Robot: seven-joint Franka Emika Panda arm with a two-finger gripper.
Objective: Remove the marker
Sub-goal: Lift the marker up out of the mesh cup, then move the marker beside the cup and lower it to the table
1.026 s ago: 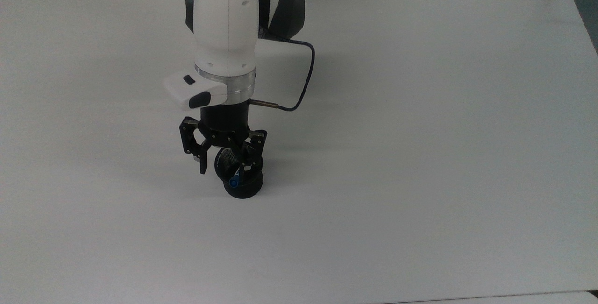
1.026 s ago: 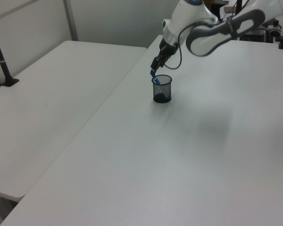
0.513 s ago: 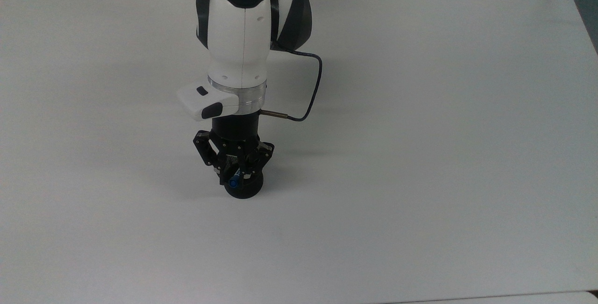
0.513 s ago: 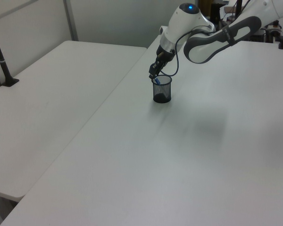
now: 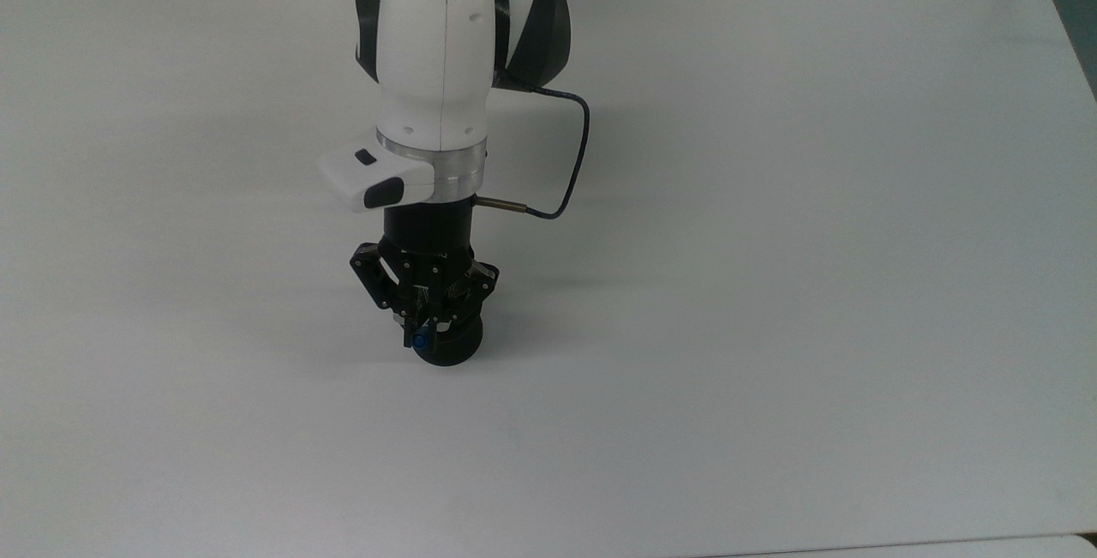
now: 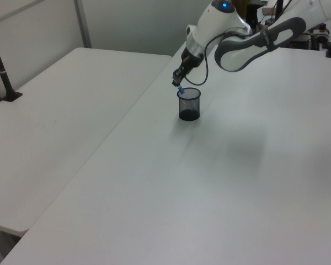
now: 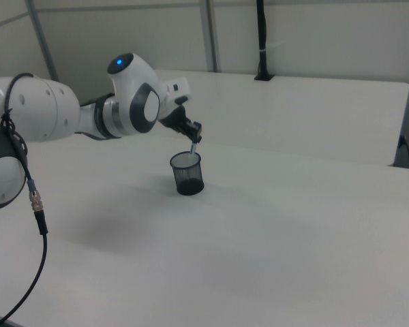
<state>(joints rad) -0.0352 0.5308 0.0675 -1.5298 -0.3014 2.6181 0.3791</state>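
The white laminate table carries one black wire-mesh cup, standing upright, and the cup is where the work is concentrated.

Change noted: one second ago the black two-finger gripper had its fingers spread above the cup, with the blue end of the marker between them. Half a second ago the fingers had come together on that end, low at the rim. Now, in the left view, the gripper sits higher than it did half a second ago, and the slim white-barrelled marker with blue ends has come up with it. The fingers are closed on the marker's upper end.

Judgement: the grasp has been made and the lift has begun. The removal is under way but not complete.

Position of the marker relative to the gripper: in the right view the marker hangs just below the gripper, its pale barrel running down into the cup at a slight tilt. Its lower part appears to remain inside the mesh wall; whether the tip touches the cup's floor cannot be told. In the top view the marker's blue end shows between the closed fingers, over the near edge of the cup.

Beyond the cup, the white and grey arm rises behind, with a dark cable looping at the top view's right.
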